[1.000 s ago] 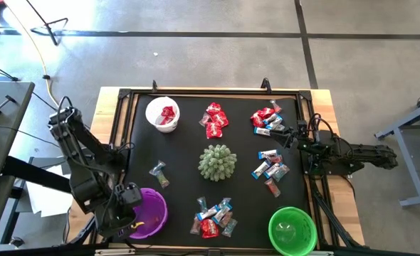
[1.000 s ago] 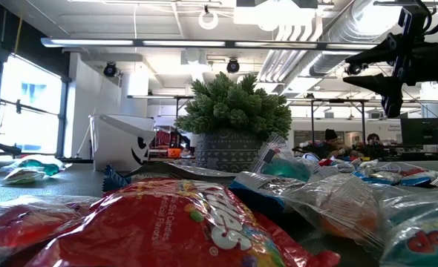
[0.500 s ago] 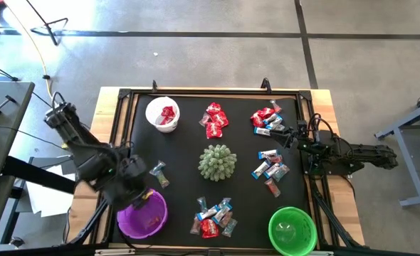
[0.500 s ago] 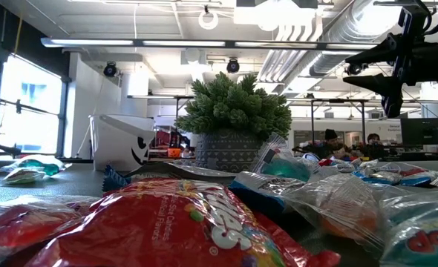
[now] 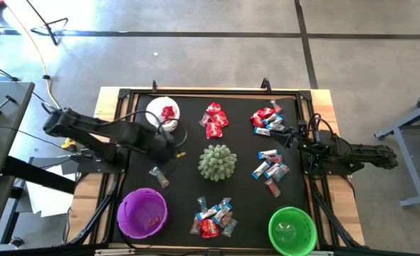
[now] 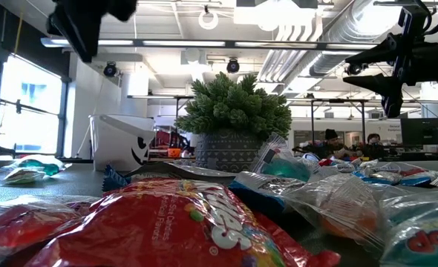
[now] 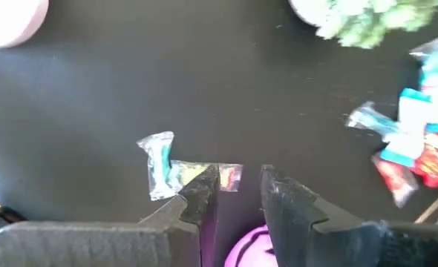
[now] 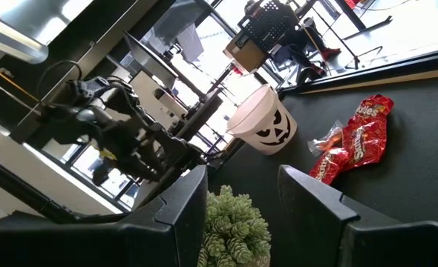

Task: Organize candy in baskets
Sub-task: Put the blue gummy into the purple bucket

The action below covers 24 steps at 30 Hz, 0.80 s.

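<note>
The left gripper (image 5: 169,148) hangs over the black mat (image 5: 189,192) at about nine o'clock from the spiky ball (image 5: 217,162), its fingers (image 7: 200,194) spread a little with nothing between them. Just beside it lies a pale wrapped sweet (image 7: 159,165) — likely the next pick. The risk I see is a descent slightly off line: a fingertip would land on the crinkly wrapper and skid it across the mat instead of pinching it. The arm also passes close by the white basket (image 5: 162,114) at eleven o'clock and could nudge it.

The right gripper (image 5: 293,139) waits at three o'clock, its fingers (image 8: 185,200) apart and empty.

Candy is scattered in clumps: red ones (image 5: 216,119) at twelve, a mixed heap (image 5: 268,119) at one to two, blue-and-silver ones (image 5: 270,166) at three, more (image 5: 213,215) at six. The purple basket (image 5: 142,213) sits at seven, the green basket (image 5: 292,230) at five.

The mat lies in a dark frame on a wooden table (image 5: 342,206) over a grey concrete floor — the low view shows a workshop with ceiling ducts and distant desks.
</note>
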Motion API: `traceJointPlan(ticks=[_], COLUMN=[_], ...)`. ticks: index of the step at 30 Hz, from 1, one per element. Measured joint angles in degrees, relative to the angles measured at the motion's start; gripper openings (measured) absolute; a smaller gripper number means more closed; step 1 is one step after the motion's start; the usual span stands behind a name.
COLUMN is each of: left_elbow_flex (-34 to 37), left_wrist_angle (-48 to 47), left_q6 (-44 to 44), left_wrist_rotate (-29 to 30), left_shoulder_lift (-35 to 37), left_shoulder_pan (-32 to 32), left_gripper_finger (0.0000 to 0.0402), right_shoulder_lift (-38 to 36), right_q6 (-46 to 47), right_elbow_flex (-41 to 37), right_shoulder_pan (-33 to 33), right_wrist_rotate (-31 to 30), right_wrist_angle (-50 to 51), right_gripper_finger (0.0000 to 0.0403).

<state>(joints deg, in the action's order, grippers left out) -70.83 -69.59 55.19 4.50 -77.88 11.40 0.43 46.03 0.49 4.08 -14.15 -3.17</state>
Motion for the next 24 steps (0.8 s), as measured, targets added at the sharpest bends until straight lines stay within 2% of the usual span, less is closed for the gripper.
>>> traceJointPlan(ticks=[3,9,16,24], left_elbow_flex=[0.0,0.0,0.09,7.39], left_wrist_angle=[-0.07,-1.22,-5.69,1.01], left_q6=[-0.04,0.05,0.07,1.7], left_wrist_rotate=[-0.81,-2.0,-4.76,-6.55], left_shoulder_lift=[-3.7,-10.3,-15.06,-15.85], left_shoulder_pan=[-1.8,-4.12,-4.4,-4.15], left_gripper_finger=[0.0091,0.0126,0.0149,0.015], right_shoulder_lift=[-0.02,-0.02,-0.02,-0.02], right_q6=[-0.01,-0.01,0.0,-0.01], right_elbow_flex=[0.01,0.01,0.0,0.0], right_shoulder_pan=[0.0,-0.01,-0.01,-0.01], right_wrist_rotate=[0.02,0.02,0.0,0.02], right_wrist_angle=[0.01,-0.01,0.02,0.02], right_gripper_finger=[0.0162,0.0162,0.0162,0.0162])
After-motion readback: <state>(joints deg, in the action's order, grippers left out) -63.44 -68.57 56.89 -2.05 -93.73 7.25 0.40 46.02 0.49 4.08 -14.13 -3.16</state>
